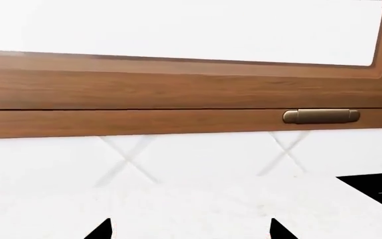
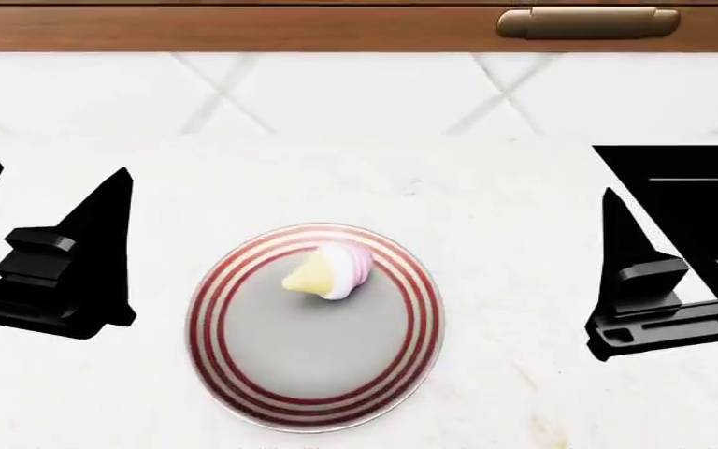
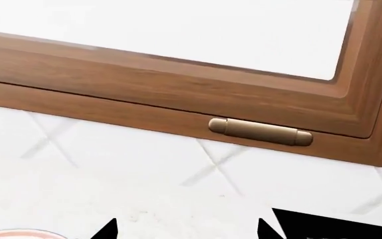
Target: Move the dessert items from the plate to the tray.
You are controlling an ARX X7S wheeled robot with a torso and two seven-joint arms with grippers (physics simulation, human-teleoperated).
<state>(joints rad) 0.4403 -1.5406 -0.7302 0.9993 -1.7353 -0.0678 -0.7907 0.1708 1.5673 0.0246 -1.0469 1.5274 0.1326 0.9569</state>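
A pink-and-white swirled ice cream in a pale yellow cone (image 2: 328, 269), one of the dessert items, lies on its side on the far part of a grey plate (image 2: 315, 374) with red rings. The tray is out of view. My left gripper (image 2: 50, 187) hovers left of the plate, open and empty; in the left wrist view its tips (image 1: 191, 230) stand wide apart over bare counter. My right gripper (image 3: 187, 230) is right of the plate, open with nothing between its jaws. One of its fingers (image 2: 617, 234) shows in the head view. The plate's rim (image 3: 12, 233) peeks into the right wrist view.
The white marble counter (image 2: 496, 196) runs back to a white tiled wall. Above it is a wooden window frame (image 1: 177, 89) with a brass handle (image 2: 587, 21). A flat black surface (image 2: 696, 187) lies on the counter at the right, partly behind my right gripper.
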